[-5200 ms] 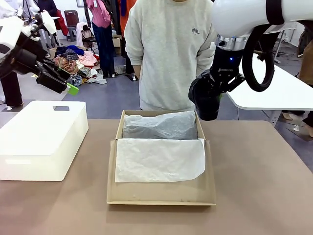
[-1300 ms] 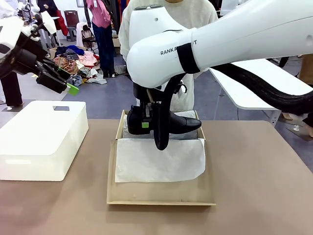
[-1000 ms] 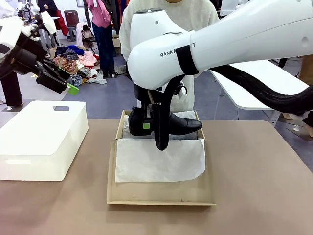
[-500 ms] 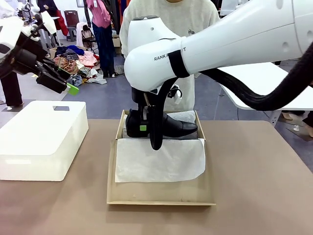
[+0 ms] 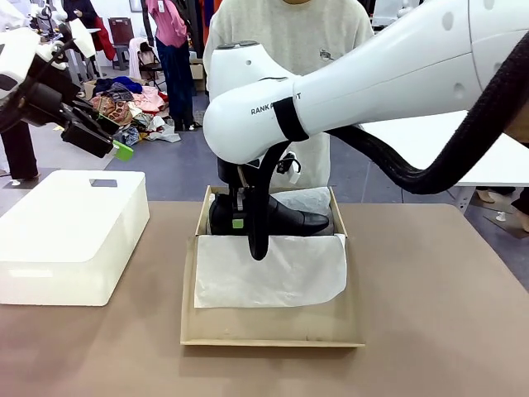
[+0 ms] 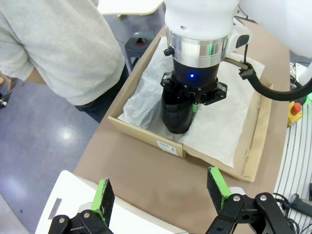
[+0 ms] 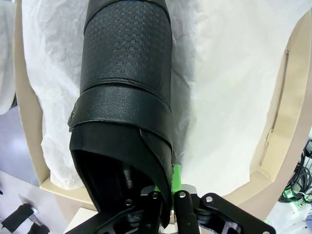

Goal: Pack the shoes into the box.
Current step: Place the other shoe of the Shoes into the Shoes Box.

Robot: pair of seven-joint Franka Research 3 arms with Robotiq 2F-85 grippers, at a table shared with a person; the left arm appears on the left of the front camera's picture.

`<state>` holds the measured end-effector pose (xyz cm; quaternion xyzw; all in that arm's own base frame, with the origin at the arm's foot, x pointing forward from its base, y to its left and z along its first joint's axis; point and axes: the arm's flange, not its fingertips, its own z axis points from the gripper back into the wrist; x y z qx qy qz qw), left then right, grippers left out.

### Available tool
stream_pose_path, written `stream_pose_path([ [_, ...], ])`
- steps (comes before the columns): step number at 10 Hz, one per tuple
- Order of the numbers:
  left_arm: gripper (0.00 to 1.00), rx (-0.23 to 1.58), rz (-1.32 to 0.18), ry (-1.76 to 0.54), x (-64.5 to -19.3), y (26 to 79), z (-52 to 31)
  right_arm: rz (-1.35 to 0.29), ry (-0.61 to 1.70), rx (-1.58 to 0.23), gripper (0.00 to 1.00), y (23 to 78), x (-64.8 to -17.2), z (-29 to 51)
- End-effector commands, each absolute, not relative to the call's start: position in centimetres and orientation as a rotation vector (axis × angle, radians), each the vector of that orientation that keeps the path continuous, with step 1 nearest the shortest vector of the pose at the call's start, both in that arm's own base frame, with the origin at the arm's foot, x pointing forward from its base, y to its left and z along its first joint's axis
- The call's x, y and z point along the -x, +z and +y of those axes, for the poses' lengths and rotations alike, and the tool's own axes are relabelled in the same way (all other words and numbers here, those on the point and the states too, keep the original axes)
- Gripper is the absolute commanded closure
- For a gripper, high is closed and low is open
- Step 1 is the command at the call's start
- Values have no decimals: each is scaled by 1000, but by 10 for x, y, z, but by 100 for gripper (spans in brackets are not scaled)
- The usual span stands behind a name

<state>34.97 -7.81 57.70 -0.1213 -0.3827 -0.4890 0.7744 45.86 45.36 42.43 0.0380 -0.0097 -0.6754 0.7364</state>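
At brown cardboard box [image 5: 273, 335], right gripper [image 5: 248, 227] clamped on black leather dress shoe [image 5: 291, 222]; left gripper [image 6: 161, 191] spread apart, empty.

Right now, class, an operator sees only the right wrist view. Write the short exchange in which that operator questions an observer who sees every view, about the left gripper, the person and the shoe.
Operator: Where is the left gripper?
Observer: The left gripper hangs open, raised on the white bin's side, well left of the box.
Operator: Is anyone close?
Observer: A person stands at the box's far side.
Operator: Which way does the shoe point across the table?
Observer: The shoe lies level, toe toward the robot's right, with the right gripper shut on its heel end.
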Motion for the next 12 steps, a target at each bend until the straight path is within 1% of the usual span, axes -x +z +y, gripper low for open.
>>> stream_pose_path([
  [1,0,278,-838,-1075,-350,576,-77,-51,-1512,-122,100,423,-463,463],
  [3,0,278,-838,-1075,-350,576,-77,-77,-1549,-140,100,415,-471,461],
  [6,0,278,-838,-1075,-350,576,-77,-67,-1559,-138,100,406,-476,461],
  [9,0,278,-838,-1075,-350,576,-77,-6,-1566,-80,100,400,-476,460],
  [12,0,278,-838,-1075,-350,576,-77,-9,-1569,-92,41,424,-473,455],
])
